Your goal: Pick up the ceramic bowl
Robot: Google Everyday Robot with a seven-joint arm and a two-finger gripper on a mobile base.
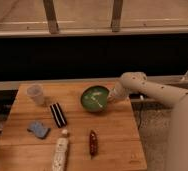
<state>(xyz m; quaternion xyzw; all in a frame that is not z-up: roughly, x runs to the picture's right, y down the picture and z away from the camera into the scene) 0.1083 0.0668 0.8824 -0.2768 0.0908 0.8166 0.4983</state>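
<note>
gripper [108, 99] at the ceramic bowl's [93, 97] right rim | jaws clamped on that rim | bowl tilted, right-centre of tabletop [114, 135] | cup [36, 94] far left

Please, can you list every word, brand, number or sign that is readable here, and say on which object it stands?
No text can be read here.
Black packet: no legible print.
White bottle: label too blurred.
Red packet: too blurred.
Table: a small mark near the front right corner, unreadable.
The gripper is at the right rim of the ceramic bowl, which has no markings.
</note>
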